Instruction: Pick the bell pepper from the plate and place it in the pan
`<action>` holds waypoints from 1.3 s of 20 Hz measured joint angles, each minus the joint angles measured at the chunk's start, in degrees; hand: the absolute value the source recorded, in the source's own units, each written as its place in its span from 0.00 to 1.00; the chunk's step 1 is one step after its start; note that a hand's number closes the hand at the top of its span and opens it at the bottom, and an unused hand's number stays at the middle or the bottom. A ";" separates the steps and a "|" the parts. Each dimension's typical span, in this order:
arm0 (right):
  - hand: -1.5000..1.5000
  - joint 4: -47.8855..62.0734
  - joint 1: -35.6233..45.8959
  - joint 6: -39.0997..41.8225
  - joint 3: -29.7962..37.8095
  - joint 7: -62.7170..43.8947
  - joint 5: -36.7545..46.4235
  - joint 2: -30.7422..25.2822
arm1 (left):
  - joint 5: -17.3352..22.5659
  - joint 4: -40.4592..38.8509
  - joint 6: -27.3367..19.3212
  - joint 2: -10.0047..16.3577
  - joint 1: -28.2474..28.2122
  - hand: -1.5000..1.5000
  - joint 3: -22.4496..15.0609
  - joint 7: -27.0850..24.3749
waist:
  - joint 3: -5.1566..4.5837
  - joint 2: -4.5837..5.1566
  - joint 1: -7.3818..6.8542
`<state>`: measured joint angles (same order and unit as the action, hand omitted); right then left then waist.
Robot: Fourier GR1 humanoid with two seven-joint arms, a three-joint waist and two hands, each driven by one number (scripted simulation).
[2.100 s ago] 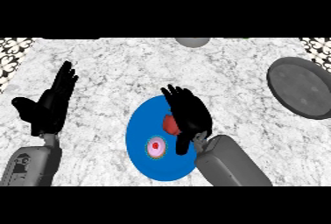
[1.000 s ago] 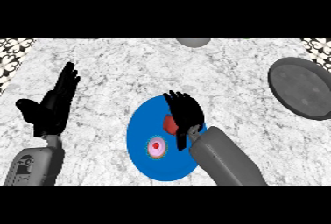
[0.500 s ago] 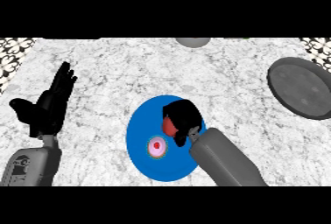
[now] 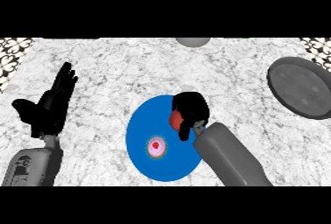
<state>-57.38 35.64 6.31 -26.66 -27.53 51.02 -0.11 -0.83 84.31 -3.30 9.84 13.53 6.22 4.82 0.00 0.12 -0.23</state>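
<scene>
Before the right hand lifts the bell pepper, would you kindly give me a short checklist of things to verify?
1. Right hand curled round the bell pepper: ok.
2. Bell pepper off the plate: cannot tell; the hand hides most of it.
3. Pan in view, right of the plate: ok.
4. Left hand open, resting at the left, away from the plate: ok.
5. Pink round item on the plate, apart from the right hand: ok.

One view from the robot's head, facing steeply down on the marble counter (image 4: 110, 65), fairly near, blue plate (image 4: 143, 159) at the middle, left forearm (image 4: 32, 168) and right forearm (image 4: 229, 157) entering from the lower edge, dark pan (image 4: 304, 87) cut by the right edge
</scene>
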 measured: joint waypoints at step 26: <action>1.00 -5.79 10.86 -27.69 26.66 -20.89 7.43 -13.71 | 0.55 1.86 0.88 0.24 -1.88 0.50 0.47 0.28 | 0.03 -0.08 0.21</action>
<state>-63.17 46.50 -21.38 0.00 -48.43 58.45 -13.83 -0.28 86.17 -2.43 10.09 11.65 6.69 5.09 0.03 0.03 -0.03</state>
